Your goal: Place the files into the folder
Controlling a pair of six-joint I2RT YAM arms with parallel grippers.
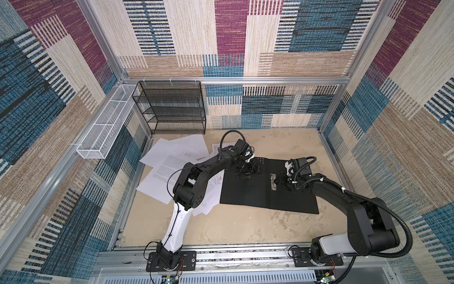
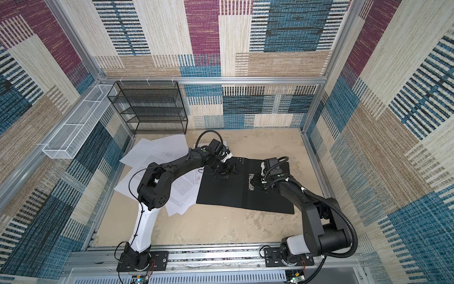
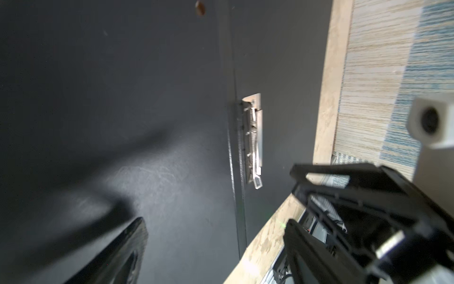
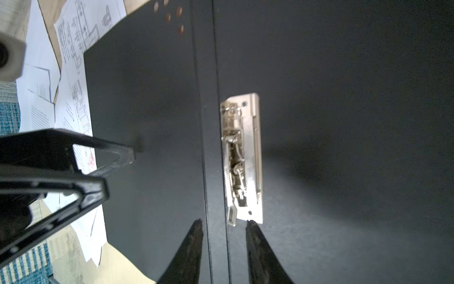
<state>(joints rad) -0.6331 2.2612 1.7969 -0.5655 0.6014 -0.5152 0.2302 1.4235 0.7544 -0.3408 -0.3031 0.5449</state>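
Folder (image 1: 245, 194) open flat, files (image 1: 159, 172) beside it

The table (image 1: 233, 228) before the folder (image 1: 245, 194) is free. The left arm (image 1: 208, 164) overhangs the files (image 1: 169, 162); the clip (image 4: 242, 157) rises just ahead of the right hand (image 4: 224, 221).

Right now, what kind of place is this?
Probably a robot practice booth: a metal frame hung with patterned fabric walls boxes in a table with loose papers and an open folder.
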